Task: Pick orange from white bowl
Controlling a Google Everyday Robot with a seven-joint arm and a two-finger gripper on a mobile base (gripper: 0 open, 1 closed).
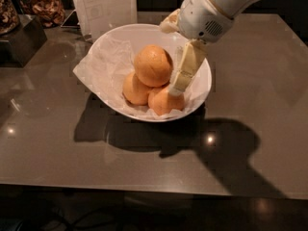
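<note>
The white bowl (pixel 113 42), lined with crinkled white paper, stands at the middle of the dark table. The orange (pixel 152 65) is the biggest fruit and lies on top of smaller oranges (pixel 136 90). My gripper (pixel 171 57) comes in from the upper right and is over the bowl's right half, open, right beside the orange. One cream finger (pixel 185 69) points down along the orange's right side, its tip over a smaller orange (pixel 161 102). The other finger (pixel 168 24) shows at the bowl's far rim. Nothing is held.
A white sign holder (pixel 106 6) stands behind the bowl. A dark box (pixel 21 40) and containers of snacks (pixel 43 8) are at the back left. The table's front edge (pixel 144 186) runs along the bottom.
</note>
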